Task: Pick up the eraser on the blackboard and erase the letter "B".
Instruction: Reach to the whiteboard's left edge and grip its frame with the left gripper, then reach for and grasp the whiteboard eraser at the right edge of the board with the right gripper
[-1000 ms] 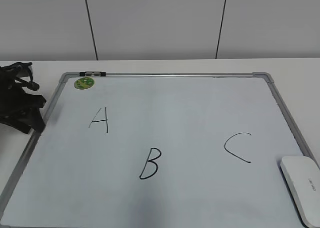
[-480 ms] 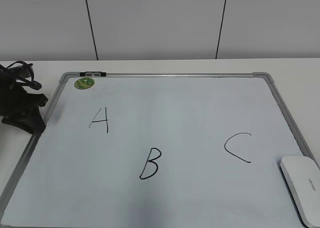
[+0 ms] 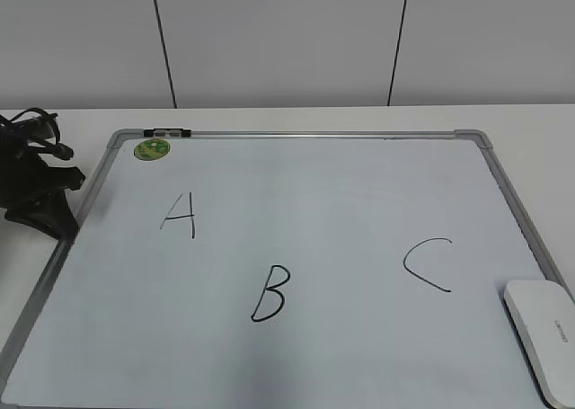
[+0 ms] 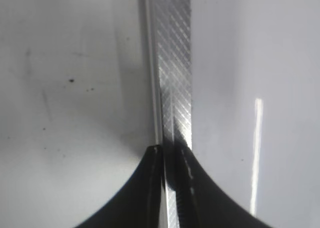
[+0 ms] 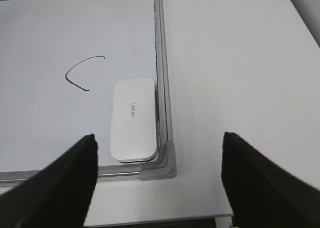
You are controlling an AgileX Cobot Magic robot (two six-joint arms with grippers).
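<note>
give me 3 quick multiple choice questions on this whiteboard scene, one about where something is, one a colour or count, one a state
1. Where does the eraser lie on the whiteboard?
A. beside the letter A
B. in a corner against the frame, near the letter C
C. on the letter "B"

2. What colour is the round magnet?
A. red
B. blue
C. green

3. How is the right gripper?
A. open, holding nothing
B. shut on the eraser
C. pressing on the board

Answers:
1 B, the right wrist view shows it tucked in the frame's corner by the C.
2 C, it is green by the top-left corner.
3 A, its fingers stand wide apart above the eraser.
</note>
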